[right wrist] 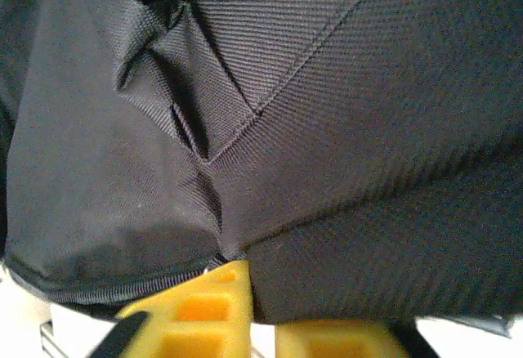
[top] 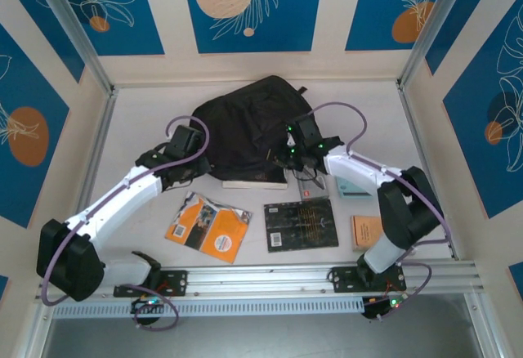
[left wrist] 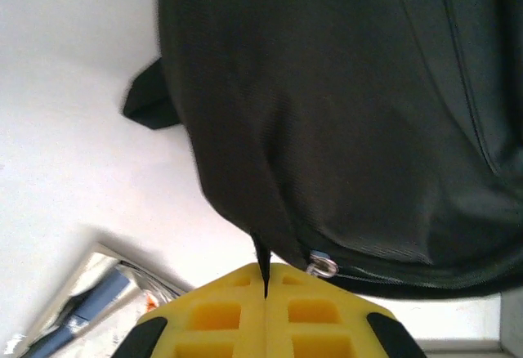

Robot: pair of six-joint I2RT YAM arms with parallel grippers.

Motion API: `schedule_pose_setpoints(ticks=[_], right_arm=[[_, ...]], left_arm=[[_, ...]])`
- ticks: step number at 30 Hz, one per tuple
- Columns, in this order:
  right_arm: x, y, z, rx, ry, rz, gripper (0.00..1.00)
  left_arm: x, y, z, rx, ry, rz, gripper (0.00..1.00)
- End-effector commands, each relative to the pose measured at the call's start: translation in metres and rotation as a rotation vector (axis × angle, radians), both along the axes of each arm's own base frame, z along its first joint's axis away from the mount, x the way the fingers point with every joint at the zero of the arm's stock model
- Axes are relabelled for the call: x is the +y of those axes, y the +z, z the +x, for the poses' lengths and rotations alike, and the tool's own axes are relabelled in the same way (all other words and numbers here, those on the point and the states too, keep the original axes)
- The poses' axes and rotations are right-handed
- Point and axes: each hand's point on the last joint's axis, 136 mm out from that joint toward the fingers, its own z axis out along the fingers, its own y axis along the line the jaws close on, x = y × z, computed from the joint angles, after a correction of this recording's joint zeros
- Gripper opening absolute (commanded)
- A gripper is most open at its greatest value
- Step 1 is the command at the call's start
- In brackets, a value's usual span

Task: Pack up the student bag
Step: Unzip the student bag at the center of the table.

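Your bag (top: 245,121) lies back-centre on the counter (top: 147,129), left gripper (left wrist: 265,280) clamped shut on its zip edge, right gripper (right wrist: 261,293) pressed into its fabric with jaws slightly apart, and you can't tell if it grips.

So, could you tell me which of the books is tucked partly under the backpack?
The pale book poking out at the near edge of the backpack; the orange book and black book lie fully in the open.

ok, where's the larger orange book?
Top view: the larger orange book lies front-left, just left of the flat black book, on the near side of the student bag.
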Motion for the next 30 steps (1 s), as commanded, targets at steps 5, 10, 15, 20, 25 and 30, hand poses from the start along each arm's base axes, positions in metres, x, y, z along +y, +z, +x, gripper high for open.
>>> schedule_pose_setpoints(ticks=[5, 10, 15, 20, 25, 30], right_arm=[[-0.022, 0.005, -0.032, 0.116, -0.140, -0.061, 0.78], [0.001, 0.016, -0.053, 0.160, -0.204, 0.145, 0.85], [0.034, 0.019, -0.050, 0.185, -0.217, 0.247, 0.88], [0.065, 0.011, -0.035, 0.224, -0.226, 0.312, 0.85], [0.077, -0.005, -0.023, 0.239, -0.264, 0.308, 0.74], [0.074, -0.017, -0.011, 0.220, -0.308, 0.276, 0.47]], left_arm=[[-0.033, 0.017, -0.001, -0.020, -0.094, -0.074, 0.00], [-0.037, 0.031, 0.000, -0.043, -0.103, -0.089, 0.00], [-0.034, 0.033, -0.002, -0.056, -0.092, -0.080, 0.00], [-0.034, 0.028, -0.006, -0.045, -0.094, -0.088, 0.00], [-0.034, 0.028, -0.010, -0.047, -0.102, -0.094, 0.00], [-0.026, 0.023, -0.010, -0.041, -0.082, -0.050, 0.00]])
